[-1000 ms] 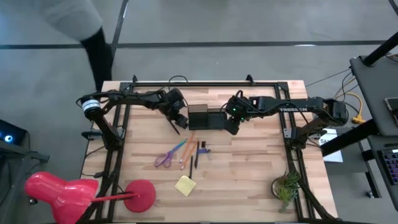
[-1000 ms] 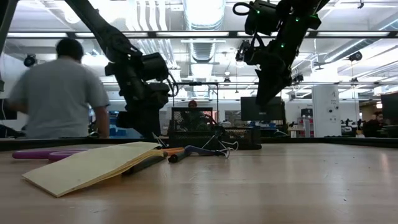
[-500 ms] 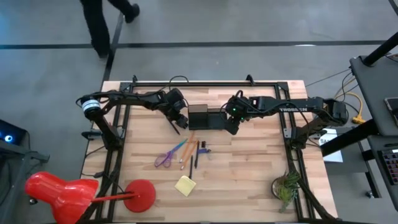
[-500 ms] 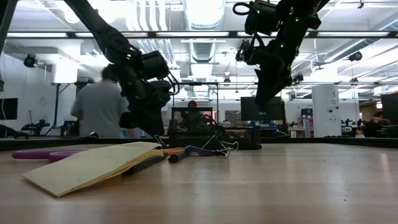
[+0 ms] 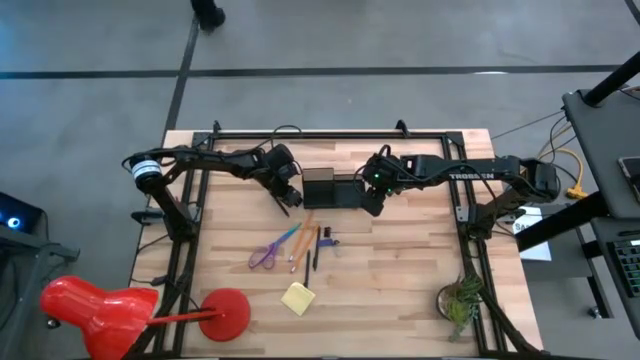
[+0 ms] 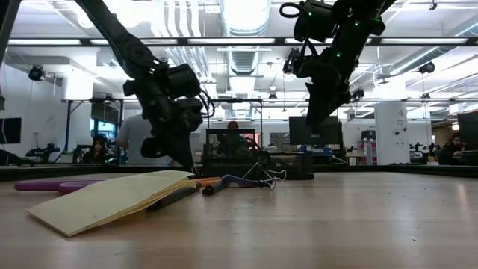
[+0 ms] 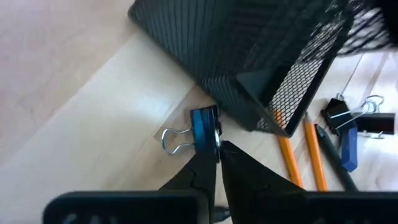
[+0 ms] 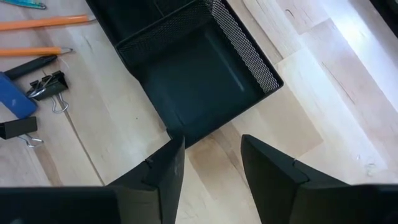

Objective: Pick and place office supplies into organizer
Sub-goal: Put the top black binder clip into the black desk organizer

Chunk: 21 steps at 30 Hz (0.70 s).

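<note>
- Here the left gripper (image 7: 217, 148) is sitting low over the counter (image 5: 400, 280), just beside the near corner of the organizer (image 7: 249, 56); its jaws are closing fully on the edge of a blue binder clip (image 7: 204, 129), which is lying on the wood with its wire loops pointing away from the organizer.
- The right gripper (image 8: 210, 163) is hovering at the opposite end of the organizer with its jaws standing apart and holding nothing.
- Risk, grip: the jaws are pinching only the rim of the clip, so it is likely to pivot or slip out during a lift.
- Risk, collision: the clip is lying almost against the mesh wall, so a lift that drifts sideways could nudge or drag the organizer.
- Risk, crowding: both arms are working at the same organizer, so a drop-off path may bring the left gripper close to the right one.
- Count, organizer: one, sitting at the far middle of the counter between the two arms.
- Count, supplies nearer the front: one pair of purple-handled scissors (image 5: 264, 254); one yellow sticky-note pad (image 5: 298, 297); several thin orange and dark pens (image 5: 308, 240), too fine to number exactly.
- Count, clips: at least three are showing across the wrist views, the blue one included.
</note>
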Tool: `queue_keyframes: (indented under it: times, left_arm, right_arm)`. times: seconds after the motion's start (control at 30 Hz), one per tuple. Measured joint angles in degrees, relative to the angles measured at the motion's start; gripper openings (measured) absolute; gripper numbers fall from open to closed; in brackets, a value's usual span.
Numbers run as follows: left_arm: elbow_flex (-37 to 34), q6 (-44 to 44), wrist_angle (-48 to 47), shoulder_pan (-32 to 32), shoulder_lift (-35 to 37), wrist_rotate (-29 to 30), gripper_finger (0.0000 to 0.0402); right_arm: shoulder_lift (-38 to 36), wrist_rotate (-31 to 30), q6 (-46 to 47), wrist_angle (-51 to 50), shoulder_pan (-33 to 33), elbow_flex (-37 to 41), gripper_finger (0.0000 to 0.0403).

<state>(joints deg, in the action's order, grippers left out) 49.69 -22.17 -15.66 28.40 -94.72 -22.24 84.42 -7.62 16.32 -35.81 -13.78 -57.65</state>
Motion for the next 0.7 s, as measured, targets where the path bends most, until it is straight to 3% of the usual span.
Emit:
queue_keyframes:
  times: [0.33, 0.7]
  left_arm:
    - [-0.03, -0.90, 0.65, 0.00, 0.00, 0.00, 0.0003]
    - [-0.20, -1.22, 2.16, 0.00, 0.00, 1.53, 0.0059]
  right_arm:
    - [0.00, 0.00, 0.17, 0.04, 0.00, 0.00, 0.0151]
    - [0.00, 0.02, 0.20, 0.09, -0.04, 0.00, 0.0152]
